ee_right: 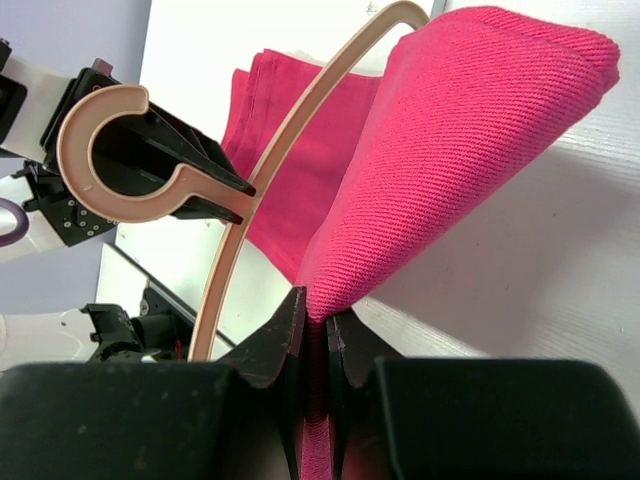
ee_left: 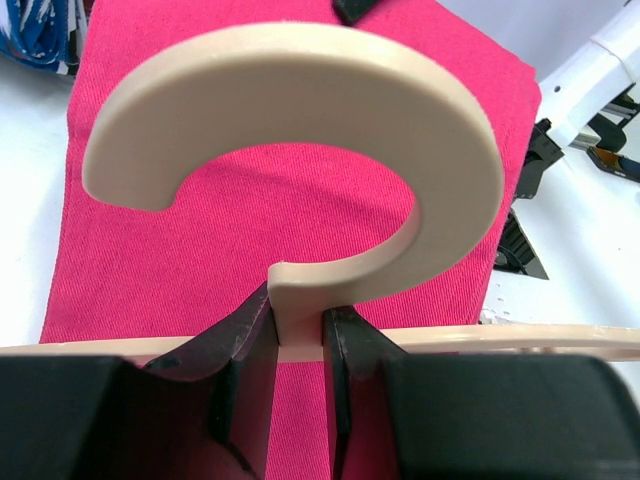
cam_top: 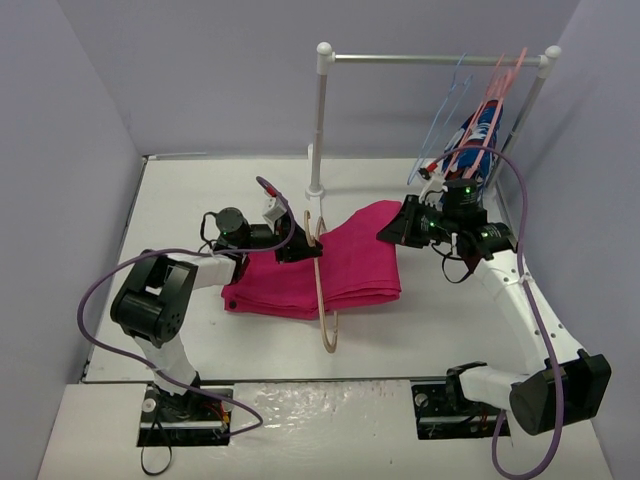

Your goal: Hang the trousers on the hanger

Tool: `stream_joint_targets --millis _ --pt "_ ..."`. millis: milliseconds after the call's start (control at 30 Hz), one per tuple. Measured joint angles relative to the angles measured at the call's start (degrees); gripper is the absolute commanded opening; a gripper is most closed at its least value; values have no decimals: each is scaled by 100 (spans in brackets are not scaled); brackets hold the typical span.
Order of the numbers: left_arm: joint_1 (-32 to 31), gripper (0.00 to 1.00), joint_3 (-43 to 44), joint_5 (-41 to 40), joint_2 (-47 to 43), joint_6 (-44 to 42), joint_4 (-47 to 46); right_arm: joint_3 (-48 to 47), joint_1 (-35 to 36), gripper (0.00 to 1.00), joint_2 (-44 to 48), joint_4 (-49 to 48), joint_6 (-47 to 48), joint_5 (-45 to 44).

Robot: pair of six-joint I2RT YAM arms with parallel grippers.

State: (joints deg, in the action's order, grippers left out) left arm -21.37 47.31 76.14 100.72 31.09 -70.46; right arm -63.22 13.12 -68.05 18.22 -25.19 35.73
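Two arms meet mid-table.

Top view: the trousers [cam_top: 345,275] lie folded on the table [cam_top: 200,190], with the hanger [cam_top: 323,310] on edge across them. Left gripper [cam_top: 300,246] is at its hook, right gripper [cam_top: 392,230] at the cloth's far corner.

Left wrist: jaws clamped on the hanger's neck just below the hook, pink cloth behind.

Right wrist: jaws narrow, pinching a raised fold of cloth. The hanger's arm curves just beside it.

My judgement: I hold the hanger rigid and carry the fold over its arm slowly, watching for slip or snag.
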Motion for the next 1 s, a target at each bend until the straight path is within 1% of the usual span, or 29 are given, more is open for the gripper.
stream_joint_targets --millis 300,467,700,833,933,1000 --pt "0 0 155 407 -130 -15 -15 0 -144 0 46 94 175 65" --pt "40 0 171 529 -368 -80 -2 40 -321 0 224 247 326 54" --pt "92 0 214 608 -621 -750 791 66 -336 0 597 375 566 44" --pt "92 0 236 612 -701 -1053 1183 66 -336 0 663 444 631 -3" --pt "107 0 307 615 -829 -1471 1738 66 -338 0 700 521 672 -62" --pt "120 0 405 612 -936 -1927 2346 66 -338 0 750 567 707 -91"
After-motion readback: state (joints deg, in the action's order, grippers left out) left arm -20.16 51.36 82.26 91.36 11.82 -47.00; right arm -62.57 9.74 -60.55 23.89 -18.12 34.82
